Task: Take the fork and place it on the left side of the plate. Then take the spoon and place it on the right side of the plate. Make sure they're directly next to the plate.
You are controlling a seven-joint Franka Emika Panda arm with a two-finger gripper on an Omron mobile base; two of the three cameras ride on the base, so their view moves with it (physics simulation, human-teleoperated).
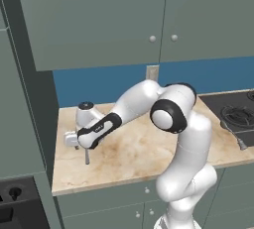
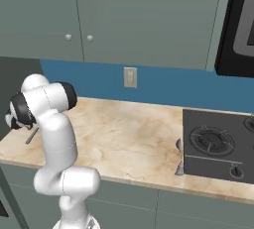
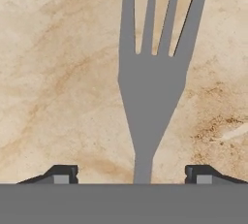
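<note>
1. At the far left of the beige marbled stone surface (image 1: 134, 153), the white arm's two-finger hand (image 1: 87, 146) reaches low about midway between the front and back edges.
2. A slim grey metal fork with four tines (image 3: 150, 80) lies flat on that surface; in the left base view one end of it (image 1: 87, 157) pokes out from under the hand.
3. In the hand view the fork's handle runs down between the two dark fingertips (image 3: 60, 173), which stand wide on either side and do not touch it, so the hand is spread and grasps nothing.
4. Right of the arm, the surface stretches bare below a blue back wall (image 1: 218, 74) with a pale wall socket (image 2: 130, 77).
5. At the far right sits a black gas hob (image 2: 218, 146).
</note>
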